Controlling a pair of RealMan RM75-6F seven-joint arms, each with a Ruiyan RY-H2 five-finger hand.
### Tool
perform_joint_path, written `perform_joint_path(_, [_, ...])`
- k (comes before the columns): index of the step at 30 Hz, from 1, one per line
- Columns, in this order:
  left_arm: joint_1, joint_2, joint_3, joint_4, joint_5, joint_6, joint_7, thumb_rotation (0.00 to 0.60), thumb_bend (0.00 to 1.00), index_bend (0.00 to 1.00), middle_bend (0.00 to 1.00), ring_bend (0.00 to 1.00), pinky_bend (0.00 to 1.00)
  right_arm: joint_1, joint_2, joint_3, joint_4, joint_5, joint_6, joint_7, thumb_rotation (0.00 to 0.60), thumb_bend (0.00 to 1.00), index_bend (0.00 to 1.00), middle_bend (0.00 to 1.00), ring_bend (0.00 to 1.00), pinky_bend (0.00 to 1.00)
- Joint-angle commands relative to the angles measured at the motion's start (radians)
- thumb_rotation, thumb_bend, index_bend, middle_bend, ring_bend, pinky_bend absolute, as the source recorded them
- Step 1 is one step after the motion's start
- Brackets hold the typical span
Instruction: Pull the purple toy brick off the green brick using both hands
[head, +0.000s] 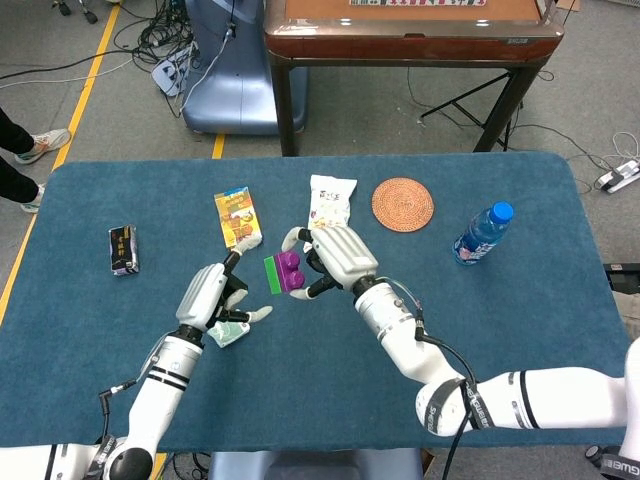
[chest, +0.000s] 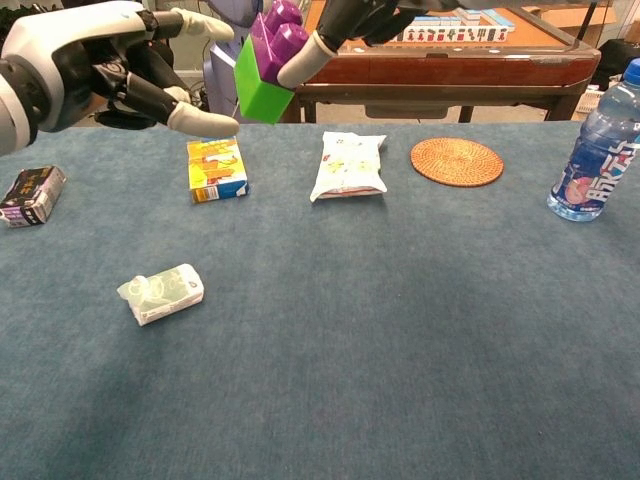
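Head view has my right hand (head: 335, 255) raised over the blue tabletop (head: 520, 300), fingers wrapped around the purple toy brick (head: 291, 271), which is seated on the green brick (head: 271, 275); the joined pair is held in the air, tilted, with the green brick facing my left side. My left hand (head: 210, 295) sits just beside it, fingers spread and holding nothing, its fingertips close to the green brick but apart from it as far as I can tell. From the chest view, I see the same pair high near the top edge, the green brick (chest: 256, 80) lowest and the purple toy brick (chest: 277, 40) above it, a finger of the right hand lying along the purple side, and the left hand (chest: 95, 60) open with a fingertip (chest: 212, 122) pointing toward the green face. On the tabletop lie a small crumpled packet (chest: 160, 292) near me, a yellow box (chest: 216, 168), a white snack bag (chest: 348, 165), a woven coaster (chest: 456, 161), a water bottle (chest: 592, 150) at the right, and a dark packet (chest: 32, 194) at the far left.
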Motion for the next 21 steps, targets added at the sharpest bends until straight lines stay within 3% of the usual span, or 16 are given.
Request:
perform_joint_path(1, [-0.008,-0.017,-0.001,0.006,-0.015,0.015,0.022,0.600,0.00,0.16,1.00,1.00,1.00,0.016,-0.017,0.005,0.001,0.033,0.019,-0.019,0.600,0.12,0.59,1.00,1.00,1.00])
perform_joint_path(14, [-0.015,-0.054,-0.004,0.018,-0.048,0.055,0.070,0.600,0.00,0.28,1.00,1.00,1.00,0.043,-0.033,0.040,0.002,0.143,0.012,-0.020,0.600,0.14,0.60,1.00,1.00,1.00])
perform_joint_path(21, [-0.014,-0.060,-0.009,0.017,-0.056,0.049,0.061,0.600,0.00,0.29,1.00,1.00,1.00,0.046,-0.036,0.040,0.010,0.152,-0.009,-0.013,0.600,0.14,0.60,1.00,1.00,1.00])
